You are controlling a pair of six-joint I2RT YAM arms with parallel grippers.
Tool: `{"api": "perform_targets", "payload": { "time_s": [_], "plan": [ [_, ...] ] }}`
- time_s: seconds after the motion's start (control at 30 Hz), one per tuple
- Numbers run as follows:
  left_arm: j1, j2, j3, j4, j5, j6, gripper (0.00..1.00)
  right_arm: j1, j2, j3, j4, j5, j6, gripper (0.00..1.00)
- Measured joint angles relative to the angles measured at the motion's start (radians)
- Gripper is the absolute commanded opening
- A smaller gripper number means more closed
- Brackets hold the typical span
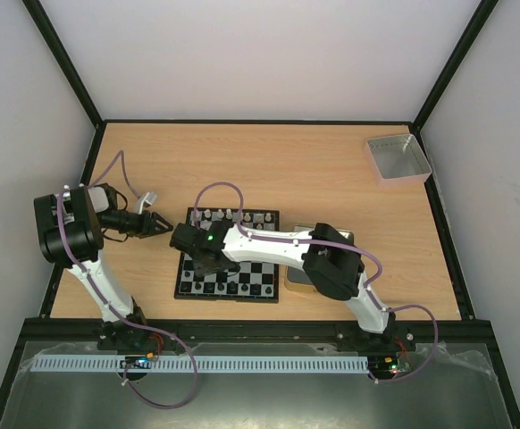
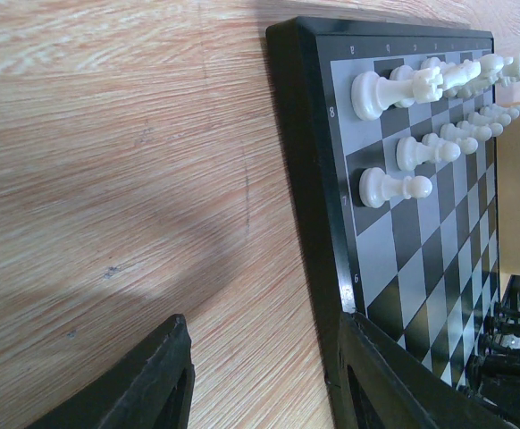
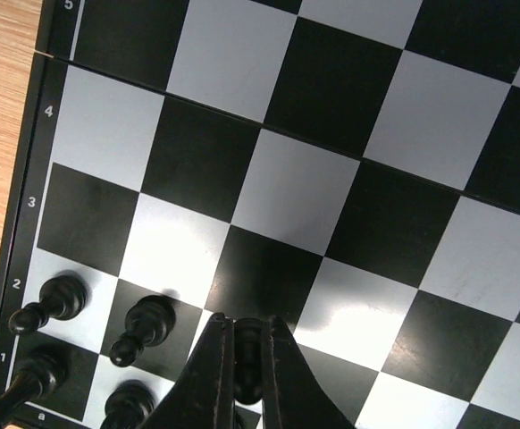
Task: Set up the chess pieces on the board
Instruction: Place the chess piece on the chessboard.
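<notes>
right pincer nips a black piece over the near ranks

from my remote desk, i see the right gripper (image 3: 248, 371) drawn narrow around a single black piece (image 3: 248, 344). its fingers (image 3: 208, 380) press either side of it above the second rank. it hangs just beside two black pawns (image 3: 144, 326) that stand on that rank at the board's left edge. whether the held piece touches its square i cannot tell. the first-rank black pieces (image 3: 29, 380) stand behind the pawns, nearest the border.

in the overhead view the board (image 1: 258, 268) lies near the middle of the wooden table (image 1: 269, 170). the right arm (image 1: 269, 241) reaches leftward across it, its wrist over the board's left half. the white pieces (image 2: 439, 147) stand in two rows along the far edge.

the left gripper (image 2: 260, 384) is low over bare wood just beside the board's left border, pointing towards the board. its jaws are partly apart with nothing between them. in its own wrist view, one finger (image 2: 394, 384) overlaps that border.

a gold-rimmed tin (image 1: 294, 284) sits against the board's right side, largely hidden beneath the right arm. a grey tray (image 1: 398, 159) rests at the table's far right corner, well apart from the board.
</notes>
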Motion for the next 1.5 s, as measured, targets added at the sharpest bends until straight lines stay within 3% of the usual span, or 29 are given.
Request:
{"api": "perform_targets", "payload": {
  "time_s": [1.5],
  "plan": [
    [0.001,0.000,0.000,0.000,0.000,0.000,0.47,0.018,0.001,-0.029,0.002,-0.063,-0.005,0.04]
  ]
}}
